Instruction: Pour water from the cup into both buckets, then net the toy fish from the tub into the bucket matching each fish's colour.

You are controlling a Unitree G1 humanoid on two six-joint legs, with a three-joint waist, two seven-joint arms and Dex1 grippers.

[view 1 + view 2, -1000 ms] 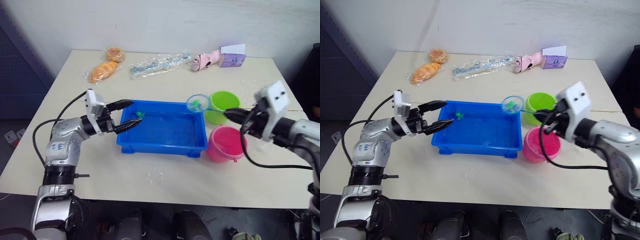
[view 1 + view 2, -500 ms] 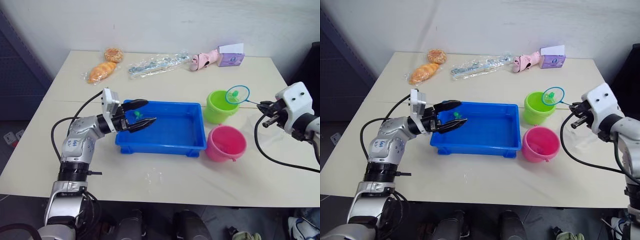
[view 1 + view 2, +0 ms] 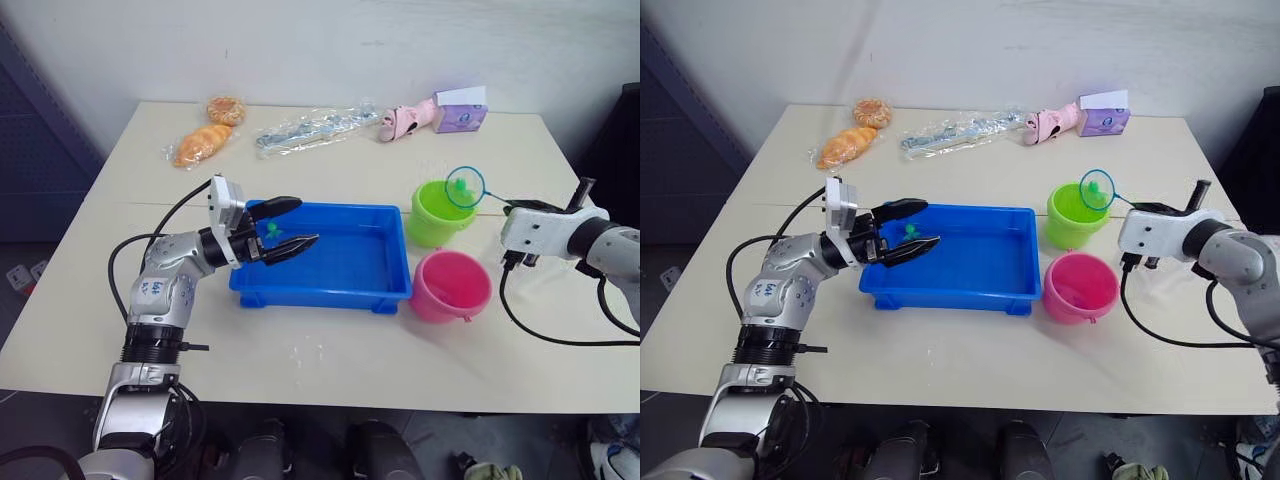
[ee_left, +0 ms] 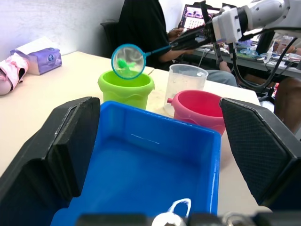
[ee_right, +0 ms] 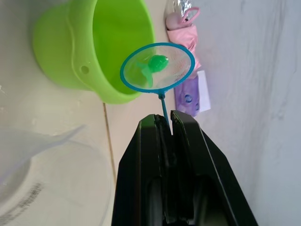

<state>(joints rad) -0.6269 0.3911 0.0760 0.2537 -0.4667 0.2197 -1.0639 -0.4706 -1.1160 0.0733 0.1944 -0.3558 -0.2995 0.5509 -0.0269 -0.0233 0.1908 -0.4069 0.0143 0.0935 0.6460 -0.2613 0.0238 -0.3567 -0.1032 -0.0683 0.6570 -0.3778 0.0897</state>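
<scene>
My right gripper (image 5: 164, 118) is shut on the thin blue handle of the blue-rimmed net (image 3: 464, 187). The net hangs tilted just above the far rim of the lime green bucket (image 3: 438, 214) with a green toy fish (image 5: 153, 63) in its mesh. The pink bucket (image 3: 452, 286) stands in front of the green one, right of the blue tub (image 3: 330, 285). Over the tub's left end my left gripper (image 3: 288, 224) is open, with another green fish (image 3: 269, 232) below its fingers. The clear cup (image 4: 186, 85) stands behind the pink bucket in the left wrist view.
At the table's back lie two bread pieces (image 3: 205, 144), a clear plastic bag (image 3: 318, 127), a pink toy (image 3: 410, 118) and a purple tissue box (image 3: 460, 110). A person (image 4: 141, 28) sits beyond the table in the left wrist view.
My right gripper carried the net with the green fish from the tub's far right corner to above the green bucket and rolled its wrist. My left gripper moved right over the tub's left end.
</scene>
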